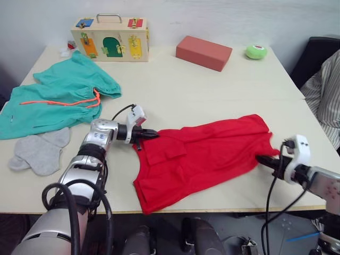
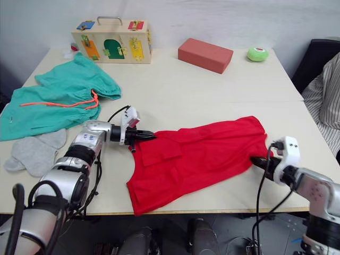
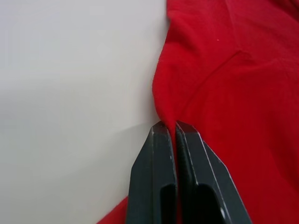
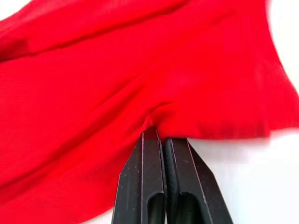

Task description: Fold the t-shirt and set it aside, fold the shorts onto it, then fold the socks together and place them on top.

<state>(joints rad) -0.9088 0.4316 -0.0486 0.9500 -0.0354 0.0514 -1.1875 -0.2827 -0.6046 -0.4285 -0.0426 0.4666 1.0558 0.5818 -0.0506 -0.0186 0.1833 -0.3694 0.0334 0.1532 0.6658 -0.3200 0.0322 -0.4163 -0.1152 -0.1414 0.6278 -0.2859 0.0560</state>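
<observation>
Left jaws [image 1: 153,135] closed tight on a pinch of the t-shirt [image 1: 204,156] at its left edge, cloth puckered between the black fingers [image 3: 159,154]. Right jaws [image 1: 262,158] likewise closed on the opposite edge, a small fold of red cloth drawn in at the tips. T-shirt lying spread across the near part of the desk [image 1: 202,93], between the two arms, one flap already turned over near the left jaws. Shorts [image 1: 58,98] at the far left of the desk, well apart from the t-shirt, with the socks [image 1: 40,151] just beside them at the near side; neither touched yet. Probably in the first step, folding of the t-shirt, so early in the whole task. Next move likely calls for dragging both edges a short way along the desk to straighten the cloth before opening both jaws again, without letting either pinch slip.
</observation>
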